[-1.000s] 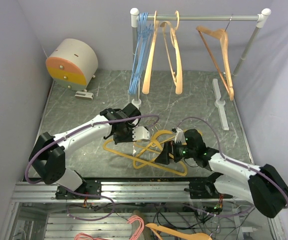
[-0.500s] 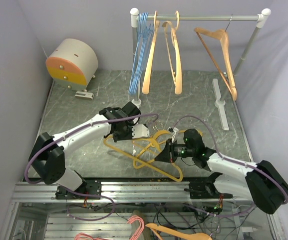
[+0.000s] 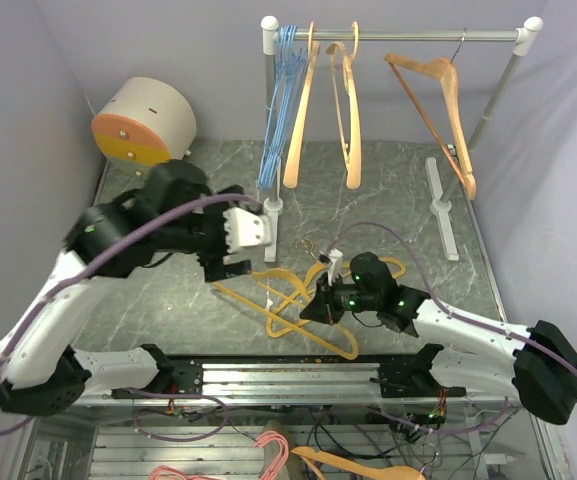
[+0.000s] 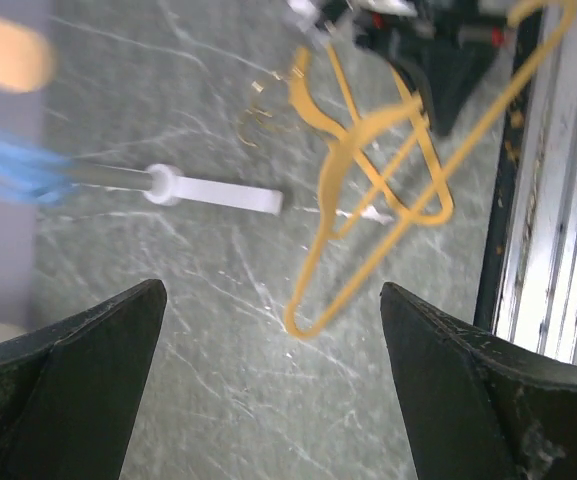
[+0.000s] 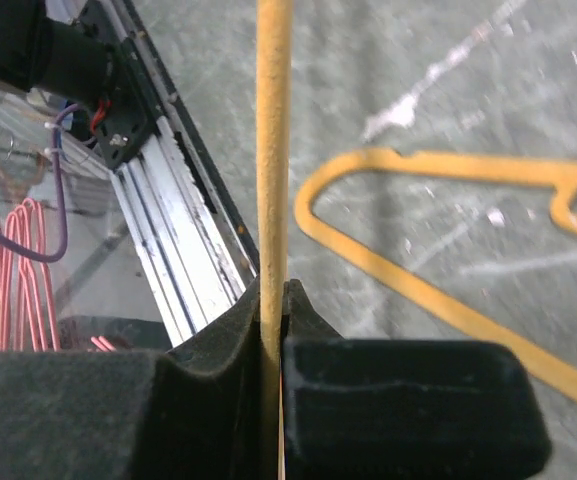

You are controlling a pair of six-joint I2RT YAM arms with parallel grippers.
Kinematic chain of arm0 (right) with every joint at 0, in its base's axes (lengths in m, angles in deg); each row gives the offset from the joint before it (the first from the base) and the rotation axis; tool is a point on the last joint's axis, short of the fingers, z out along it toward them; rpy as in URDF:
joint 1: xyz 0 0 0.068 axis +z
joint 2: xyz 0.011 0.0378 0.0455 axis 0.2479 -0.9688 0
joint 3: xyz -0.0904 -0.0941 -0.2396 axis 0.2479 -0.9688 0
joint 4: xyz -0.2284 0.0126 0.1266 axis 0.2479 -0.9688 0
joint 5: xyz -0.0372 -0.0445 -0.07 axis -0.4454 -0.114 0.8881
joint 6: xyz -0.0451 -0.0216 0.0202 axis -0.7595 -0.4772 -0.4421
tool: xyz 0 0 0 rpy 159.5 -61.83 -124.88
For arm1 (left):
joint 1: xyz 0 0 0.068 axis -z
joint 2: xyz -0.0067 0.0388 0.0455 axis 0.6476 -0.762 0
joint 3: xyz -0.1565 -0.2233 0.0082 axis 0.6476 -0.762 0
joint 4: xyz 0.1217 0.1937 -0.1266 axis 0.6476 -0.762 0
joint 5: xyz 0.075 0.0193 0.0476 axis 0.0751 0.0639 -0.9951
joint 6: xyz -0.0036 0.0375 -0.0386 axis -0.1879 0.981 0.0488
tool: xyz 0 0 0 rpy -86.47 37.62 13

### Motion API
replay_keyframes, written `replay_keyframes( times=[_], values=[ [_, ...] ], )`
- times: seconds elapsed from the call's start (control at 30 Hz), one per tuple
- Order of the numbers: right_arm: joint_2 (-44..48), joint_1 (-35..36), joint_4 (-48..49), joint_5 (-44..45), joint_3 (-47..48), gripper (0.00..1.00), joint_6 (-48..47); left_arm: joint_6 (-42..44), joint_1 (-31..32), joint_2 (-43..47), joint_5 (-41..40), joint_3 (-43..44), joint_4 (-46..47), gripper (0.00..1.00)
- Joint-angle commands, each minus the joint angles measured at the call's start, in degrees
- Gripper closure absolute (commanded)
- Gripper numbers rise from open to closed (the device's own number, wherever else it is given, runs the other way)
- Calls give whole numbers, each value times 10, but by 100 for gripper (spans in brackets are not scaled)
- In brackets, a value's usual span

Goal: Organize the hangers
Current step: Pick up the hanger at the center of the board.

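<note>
Our right jaws pinch a yellow hanger in front of the rack, likely to lift it there, so our left jaws hang wide, holding nothing.

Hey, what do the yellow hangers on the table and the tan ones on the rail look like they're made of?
The yellow hangers: probably plastic or coated wire, matte; thin rod, even colour throughout. The tan hangers: likely unpainted wood; thick flat arms, pale natural tone, though no grain is legible.
</note>
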Motion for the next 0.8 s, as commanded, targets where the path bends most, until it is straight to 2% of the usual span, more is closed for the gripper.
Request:
replay_keyframes(
  times=[0.0, 0.07, 0.17, 0.2, 0.3, 0.37, 0.4, 0.5, 0.63, 0.77],
  values=[
    [-23, 61, -67, 81, 98, 100, -76, -116, -39, 2, 32, 25, 17, 1],
    [-37, 85, -92, 124, 141, 100, -98, -165, -48, 1, 41, 23, 29, 0],
    [-87, 128, -136, 181, 215, 100, -133, -156, -67, 11, 128, 31, 5, 1],
    [-106, 151, -148, 205, 241, 100, -144, -160, -70, 15, 132, 39, -2, 1],
    [-168, 191, -197, 307, 310, 100, -159, -281, -93, -16, 43, 95, 0, 1],
    [-193, 205, -207, 368, 340, 100, -154, -388, -102, -41, -71, 133, -14, 4],
    [-199, 211, -206, 398, 343, 100, -150, -439, -112, -37, -113, 135, -8, 5],
    [-213, 231, -190, 470, 362, 100, -142, -510, -133, -6, -157, 106, 16, 6],
    [-241, 242, -171, 510, 386, 100, -130, -595, -198, 4, -125, 60, 21, 10],
    [-276, 255, -175, 544, 427, 100, -133, -646, -249, -3, -59, 11, 29, 14]
  ],
)
